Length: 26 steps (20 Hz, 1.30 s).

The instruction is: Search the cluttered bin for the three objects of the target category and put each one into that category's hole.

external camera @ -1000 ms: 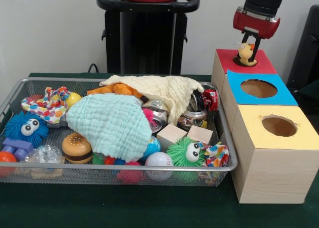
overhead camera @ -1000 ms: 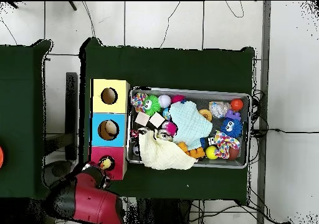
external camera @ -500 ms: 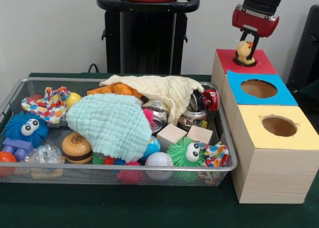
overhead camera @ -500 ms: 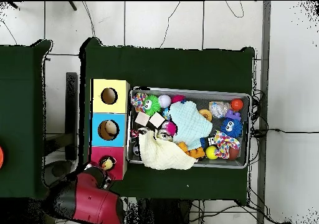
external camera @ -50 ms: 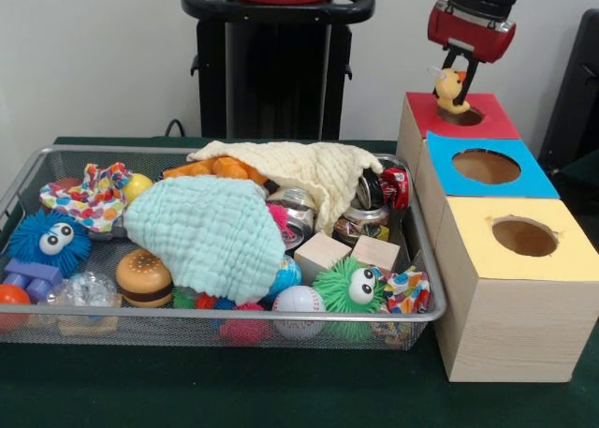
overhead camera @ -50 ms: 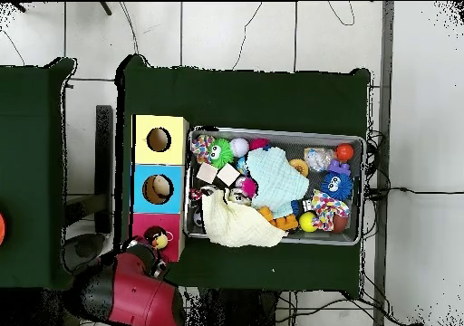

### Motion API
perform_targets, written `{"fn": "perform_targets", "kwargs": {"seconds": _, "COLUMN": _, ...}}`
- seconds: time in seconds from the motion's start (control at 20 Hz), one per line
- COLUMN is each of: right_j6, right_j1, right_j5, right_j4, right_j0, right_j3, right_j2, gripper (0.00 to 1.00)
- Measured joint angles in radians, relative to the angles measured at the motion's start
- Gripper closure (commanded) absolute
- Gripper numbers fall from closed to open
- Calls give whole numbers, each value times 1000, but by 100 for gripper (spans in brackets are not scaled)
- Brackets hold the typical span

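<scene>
My gripper (external camera @ -50 ms: pixel 452 80) is shut on a small yellow plush chick (external camera @ -50 ms: pixel 450 90) and holds it just above the round hole in the red-topped box (external camera @ -50 ms: pixel 489 122), at the hole's left side. In the overhead view the chick (overhead camera @ -50 ms: pixel 161 241) shows at the edge of the red box's hole, with the arm's red head (overhead camera @ -50 ms: pixel 131 291) beside it. The wire mesh bin (external camera @ -50 ms: pixel 234 313) holds a mint cloth (external camera @ -50 ms: pixel 211 231), a cream cloth (external camera @ -50 ms: pixel 309 170), a green fuzzy ball with eyes (external camera @ -50 ms: pixel 351 287) and a blue one (external camera @ -50 ms: pixel 49 241).
A blue-topped box (external camera @ -50 ms: pixel 533 180) and a yellow-topped box (external camera @ -50 ms: pixel 562 259) stand in a row in front of the red one. The bin also holds a toy burger (external camera @ -50 ms: pixel 144 278), a baseball (external camera @ -50 ms: pixel 299 306), two wooden blocks (external camera @ -50 ms: pixel 321 254), cans (external camera @ -50 ms: pixel 379 189) and a patterned cloth (external camera @ -50 ms: pixel 89 199).
The gripper has risen and shifted slightly left, lifting the yellow chick up from the red box's hole.
</scene>
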Motion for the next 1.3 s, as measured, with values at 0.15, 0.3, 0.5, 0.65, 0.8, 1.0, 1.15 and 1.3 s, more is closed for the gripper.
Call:
{"fn": "perform_targets", "kwargs": {"seconds": 0.15, "right_j6": 0, "right_j1": 0, "right_j5": 0, "right_j4": 0, "right_j0": 0, "right_j3": 0, "right_j2": 0, "gripper": 100}}
{"fn": "perform_targets", "kwargs": {"seconds": 0.3, "right_j6": 0, "right_j1": 0, "right_j5": 0, "right_j4": 0, "right_j0": -1, "right_j3": 0, "right_j2": 0, "gripper": 100}}
{"fn": "perform_targets", "kwargs": {"seconds": 0.5, "right_j6": 0, "right_j1": 0, "right_j5": 0, "right_j4": 0, "right_j0": -1, "right_j3": 0, "right_j2": 0, "gripper": 100}}
{"fn": "perform_targets", "kwargs": {"seconds": 0.65, "right_j6": 0, "right_j1": 0, "right_j5": 0, "right_j4": 0, "right_j0": -1, "right_j3": 0, "right_j2": 0, "gripper": 100}}
{"fn": "perform_targets", "kwargs": {"seconds": 0.8, "right_j6": 0, "right_j1": 0, "right_j5": 0, "right_j4": 1, "right_j0": -1, "right_j3": 0, "right_j2": 0, "gripper": 100}}
{"fn": "perform_targets", "kwargs": {"seconds": 1.0, "right_j6": 0, "right_j1": 0, "right_j5": 0, "right_j4": 5, "right_j0": -1, "right_j3": 0, "right_j2": 0, "gripper": 100}}
{"fn": "perform_targets", "kwargs": {"seconds": 1.15, "right_j6": 0, "right_j1": 0, "right_j5": 0, "right_j4": 10, "right_j0": -2, "right_j3": 0, "right_j2": 0, "gripper": 100}}
{"fn": "perform_targets", "kwargs": {"seconds": 1.3, "right_j6": 0, "right_j1": 0, "right_j5": 0, "right_j4": 16, "right_j0": -2, "right_j3": 0, "right_j2": 0, "gripper": 100}}
